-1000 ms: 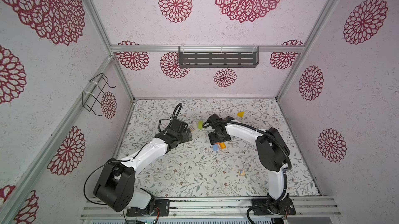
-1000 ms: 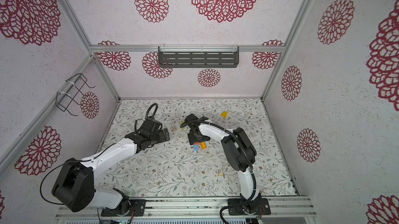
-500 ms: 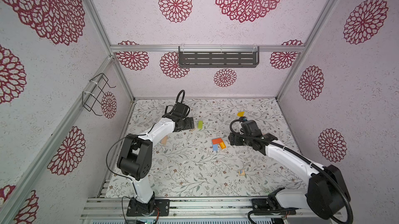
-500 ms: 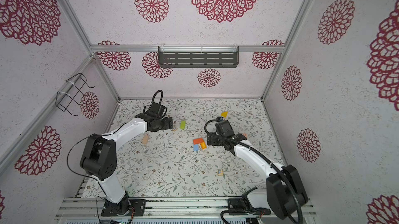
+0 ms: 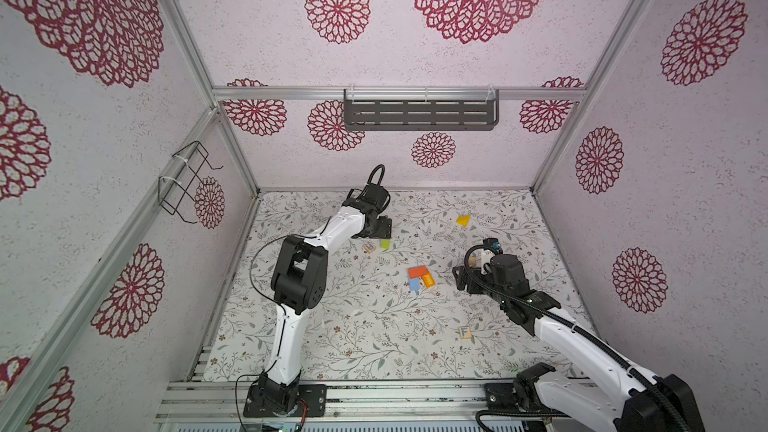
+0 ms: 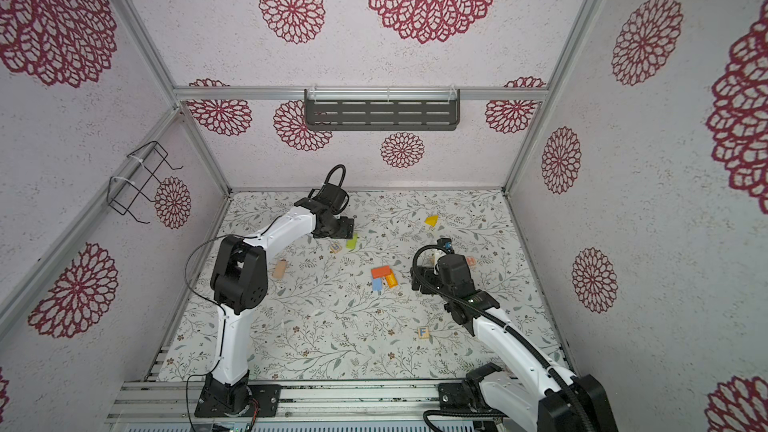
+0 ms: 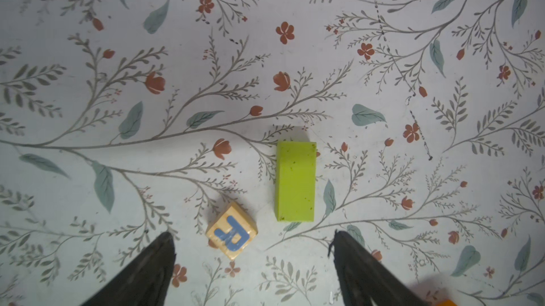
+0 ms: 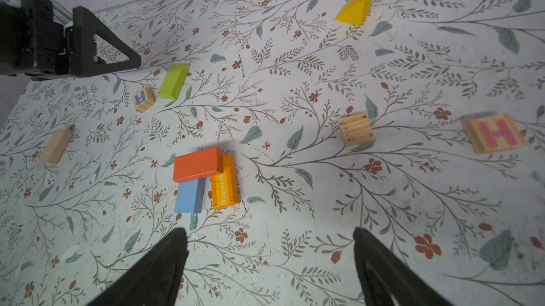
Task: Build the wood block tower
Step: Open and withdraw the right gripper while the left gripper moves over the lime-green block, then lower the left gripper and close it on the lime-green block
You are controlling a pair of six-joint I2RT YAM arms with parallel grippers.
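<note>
Noted tower (image 5: 419,278) barely begun, near mid-worktop (image 5: 353,346). Red block (image 8: 197,164) laid flat across the ends of blue block (image 8: 190,195) and orange block (image 8: 225,185). Those two flat on the worktop, side by side. Visible in both top views as one small cluster, red toward the back wall.

Logged right gripper (image 8: 269,231) with jaws spread wide and nothing between them. Placed just right of the tower in both top views, clear of it.

Logged left gripper (image 7: 252,235) likewise spread and empty, far back on the worktop, just behind green block (image 7: 295,182) and R cube (image 7: 231,232). Green block flat on its long face. R cube just beside it, apart, turned corner-on to it. No finger contact seen with either piece.

Loose pieces, each lying singly on the worktop:
- yellow wedge (image 8: 355,5), back right;
- H cube (image 6: 471,260), just beside the right arm's wrist;
- plain cube (image 8: 356,129), between H cube and tower;
- tan block (image 6: 279,269), left side, near the left arm's elbow;
- F cube (image 5: 464,331), toward the front, right of centre.
</note>
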